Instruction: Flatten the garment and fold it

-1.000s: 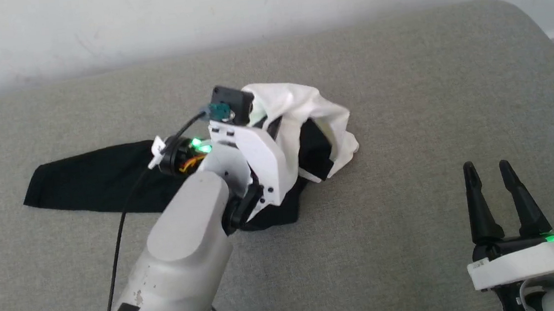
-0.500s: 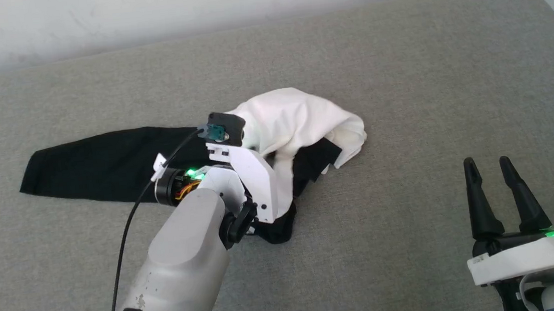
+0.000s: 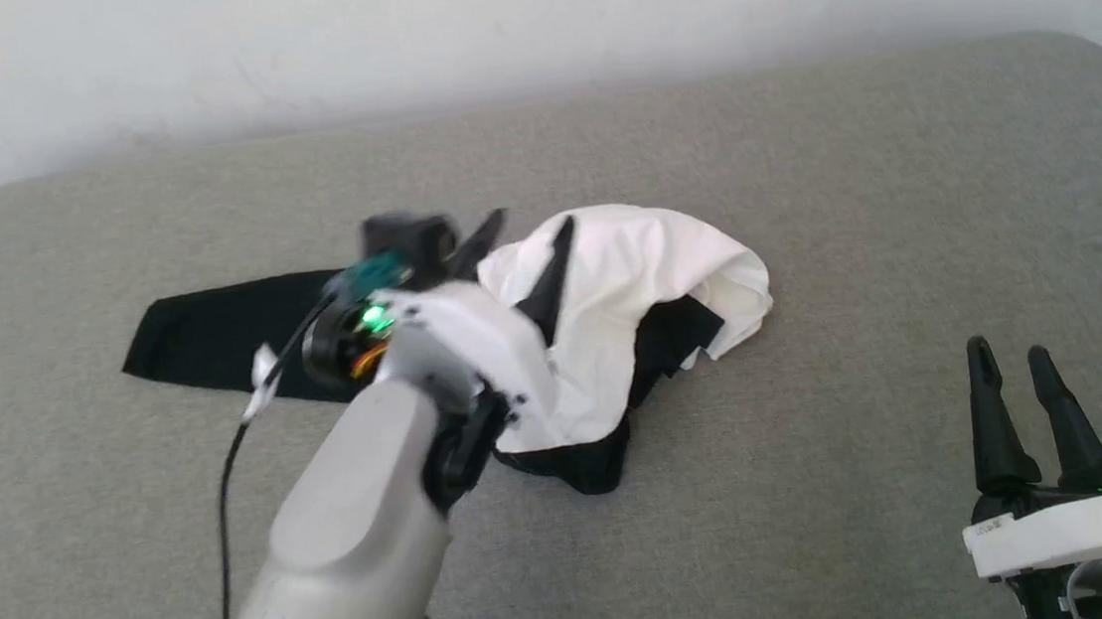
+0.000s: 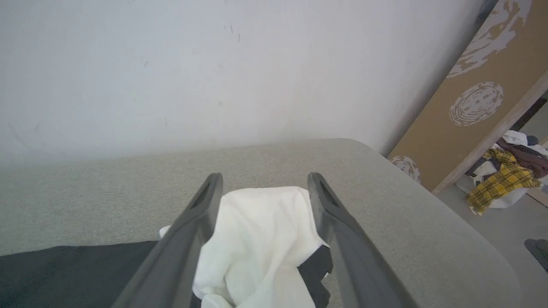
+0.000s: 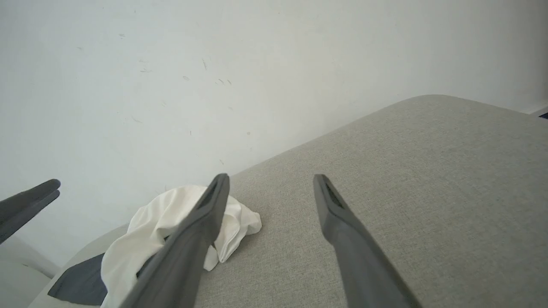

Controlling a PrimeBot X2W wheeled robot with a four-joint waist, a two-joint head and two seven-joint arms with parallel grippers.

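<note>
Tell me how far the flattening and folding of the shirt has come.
Done: one black sleeve lies stretched out on the cushion. In hand: nothing; the left end effector hangs open over the garment, the right end effector is open, aside. Left: spread the bunched white body, then fold.

The counter (image 3: 799,178), covered in grey woven cloth with rounded corners, stands against a white wall (image 3: 486,26). The garment (image 3: 638,282) lies near the counter's middle, its white body bunched in a heap and one black sleeve (image 3: 214,334) stretched flat toward the counter's left side.
</note>
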